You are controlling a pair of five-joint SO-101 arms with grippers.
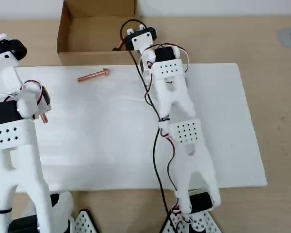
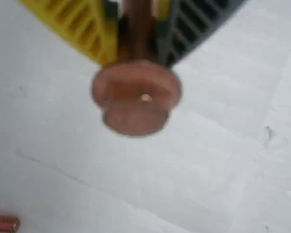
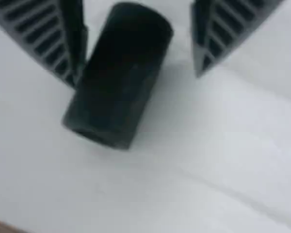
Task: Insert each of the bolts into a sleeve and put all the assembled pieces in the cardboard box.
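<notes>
so the left gripper (image 2: 136, 47) is pinching the stiff, probably slick copper bolt (image 2: 136, 97) by its shank, and the right gripper (image 3: 138, 68) sits wide open around the likely light black sleeve (image 3: 117, 77), I'd grab it mid-body

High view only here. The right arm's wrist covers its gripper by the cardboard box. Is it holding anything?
Observer: No. The right gripper is open, with a black sleeve between its fingers.
Operator: Sleeve standing?
Observer: No, it lies on its side on the white mat.
Operator: Left grip on the bolt?
Observer: The left gripper is shut on the shaft of the bolt, with the head free beyond the fingertips.
</notes>
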